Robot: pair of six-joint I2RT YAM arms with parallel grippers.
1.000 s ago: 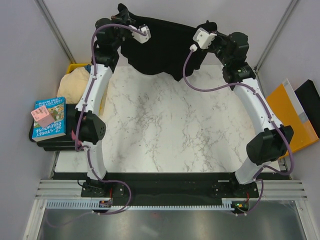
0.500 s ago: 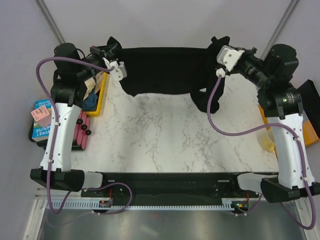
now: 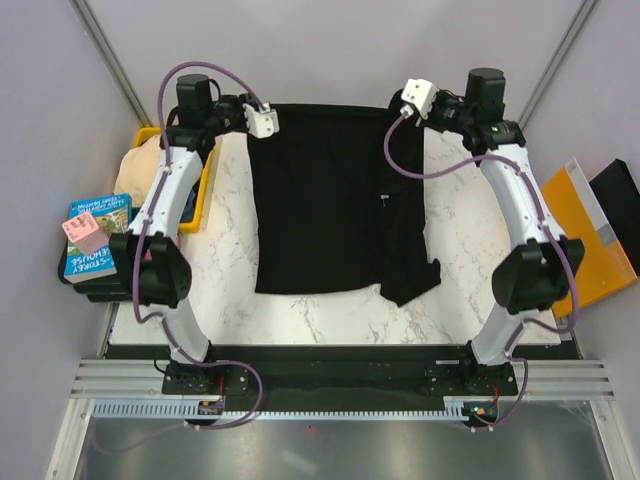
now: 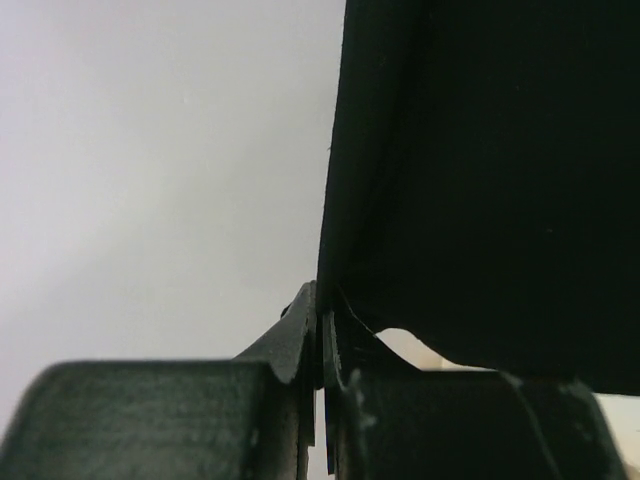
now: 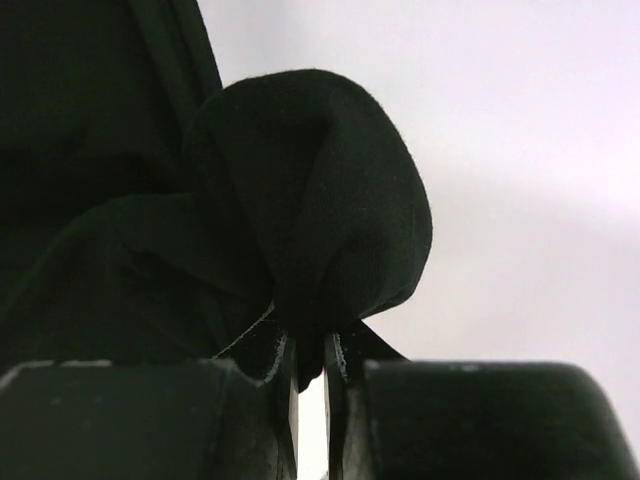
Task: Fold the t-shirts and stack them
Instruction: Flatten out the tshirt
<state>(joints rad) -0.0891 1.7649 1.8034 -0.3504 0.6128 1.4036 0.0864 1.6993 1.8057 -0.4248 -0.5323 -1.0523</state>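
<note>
The left tool (image 4: 320, 320) and right tool (image 5: 310, 346) each clamp a far corner of the black t-shirt (image 3: 330, 200), seemingly holding its far edge up above the bench (image 3: 470, 230) for folding.

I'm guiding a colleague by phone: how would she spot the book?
Start at the white marble table and look past its left edge. Next to the yellow bin of beige cloth, toward the arms' bases, a blue book lies flat on a dark stack. Only it bears printed lettering, with a small pink object on top.
</note>
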